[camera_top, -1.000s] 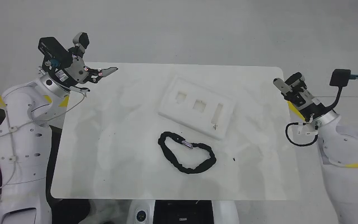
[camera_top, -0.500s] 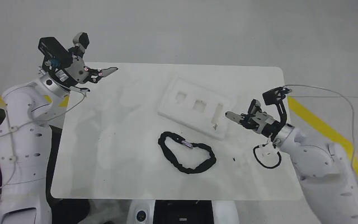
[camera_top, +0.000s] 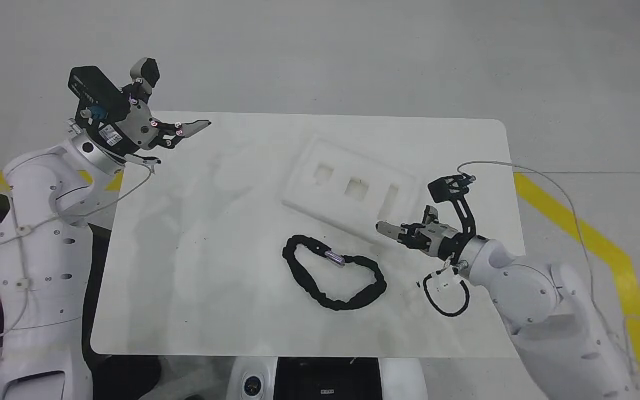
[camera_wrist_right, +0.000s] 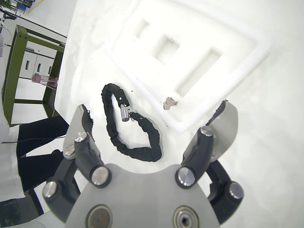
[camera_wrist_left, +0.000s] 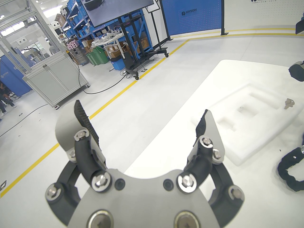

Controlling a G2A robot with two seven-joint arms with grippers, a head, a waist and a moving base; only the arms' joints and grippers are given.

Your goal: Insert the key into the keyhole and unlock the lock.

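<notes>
One key and one hand close enough to matter. Right hand (camera_wrist_right: 154, 107) spread wide and empty, well above the desk (camera_top: 200, 280), just off the near corner of the foam tray (camera_top: 335, 218). Key (camera_wrist_right: 170, 102) lying on that corner's rim, dead ahead of the fingertips and roughly on the line between them. Looks slanted across the rim, though too small to call its long axis with confidence. Lock (camera_wrist_right: 124, 113) on its black sleeved chain (camera_top: 350, 290) on the bare desk just beside the tray, off toward the robot's left of the key. Left hand (camera_top: 175, 100) also wide open, holding nothing, up at the far left corner, well apart from both. Right side plainly nearer. Probably a push forward and down for the key.
</notes>
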